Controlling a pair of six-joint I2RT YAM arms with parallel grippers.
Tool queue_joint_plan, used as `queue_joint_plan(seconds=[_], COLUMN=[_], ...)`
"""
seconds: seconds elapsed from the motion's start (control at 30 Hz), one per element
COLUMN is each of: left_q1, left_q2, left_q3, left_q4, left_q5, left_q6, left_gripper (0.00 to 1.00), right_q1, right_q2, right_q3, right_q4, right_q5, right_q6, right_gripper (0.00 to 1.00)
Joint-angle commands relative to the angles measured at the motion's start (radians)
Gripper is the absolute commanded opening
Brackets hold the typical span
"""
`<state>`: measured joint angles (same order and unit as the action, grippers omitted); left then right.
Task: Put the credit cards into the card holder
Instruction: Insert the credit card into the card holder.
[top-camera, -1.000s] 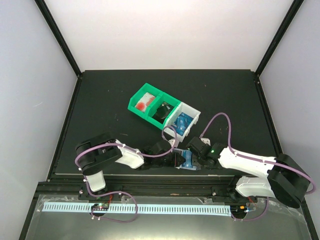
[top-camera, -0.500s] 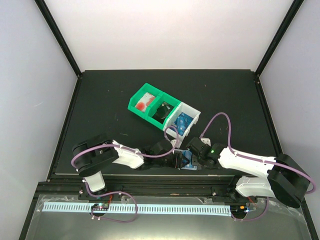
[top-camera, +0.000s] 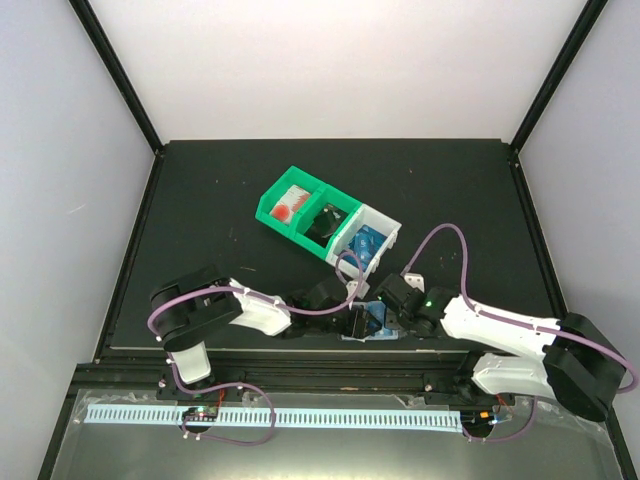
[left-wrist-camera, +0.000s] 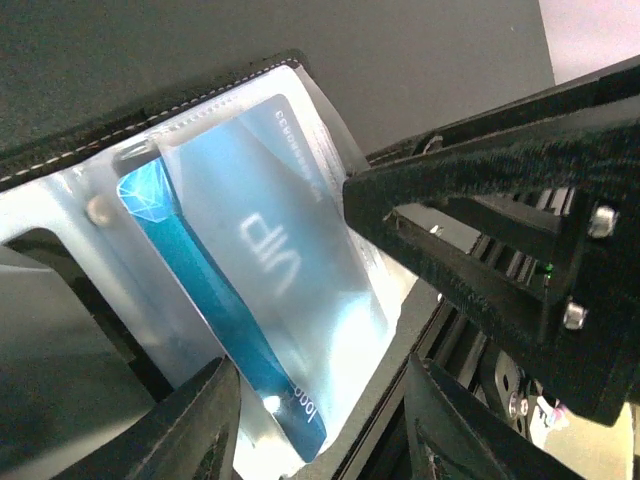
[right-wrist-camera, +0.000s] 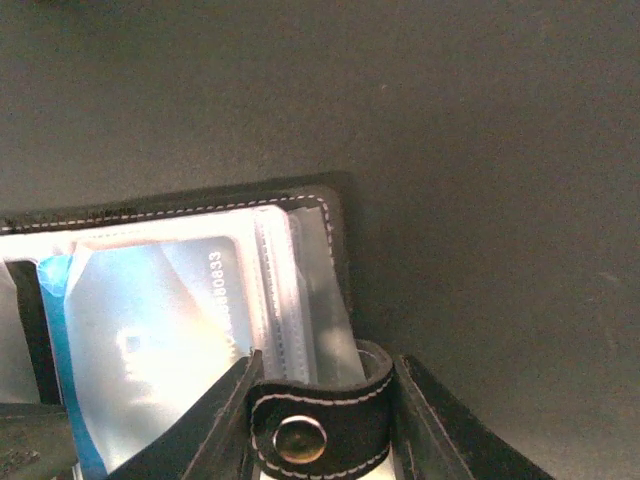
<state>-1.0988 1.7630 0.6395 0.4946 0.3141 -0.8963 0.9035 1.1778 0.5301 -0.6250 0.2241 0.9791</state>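
Right gripper (right-wrist-camera: 324, 368) is clamping the card holder (right-wrist-camera: 190, 205) by its strap (right-wrist-camera: 320, 425). Left gripper (left-wrist-camera: 320, 370) jaws are straddling the blue credit card (left-wrist-camera: 270, 250), which is sitting in the holder's clear sleeve (left-wrist-camera: 60, 205); we can't tell whether they're gripping it. Beyond the holder we're seeing a white bin (top-camera: 392, 232), then a green bin (top-camera: 268, 206).
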Motion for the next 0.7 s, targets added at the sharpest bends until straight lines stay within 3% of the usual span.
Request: queue_joint_plan(seconds=[0.0, 0.23, 0.37, 0.5, 0.67], left_q1=[0.003, 0.018, 0.034, 0.066, 0.096], left_q2=[-0.042, -0.204, -0.280, -0.334, -0.379], left_q3=[0.034, 0.003, -0.014, -0.062, -0.132], left_q4=[-0.029, -0.235, -0.361, -0.458, -0.487], left_q5=[-0.002, -0.128, -0.207, -0.260, -0.269], left_q6=[0.056, 0.075, 0.054, 0.000, -0.030], left_gripper=[0.50, 0.64, 0.72, 0.74, 0.78], right_q1=[0.002, 0.002, 0.002, 0.003, 0.003], right_q2=[-0.025, 0.020, 0.039, 0.040, -0.014], right_q3=[0.019, 0.065, 0.091, 0.113, 0.133], right_q4=[-0.039, -0.104, -0.113, -0.130, -0.105], right_q5=[0.085, 0.146, 0.150, 0.132, 0.041], right_q6=[0.036, 0.040, 0.027, 0.009, -0.046], right_gripper=[0.36, 0.33, 0.18, 0.03, 0.01])
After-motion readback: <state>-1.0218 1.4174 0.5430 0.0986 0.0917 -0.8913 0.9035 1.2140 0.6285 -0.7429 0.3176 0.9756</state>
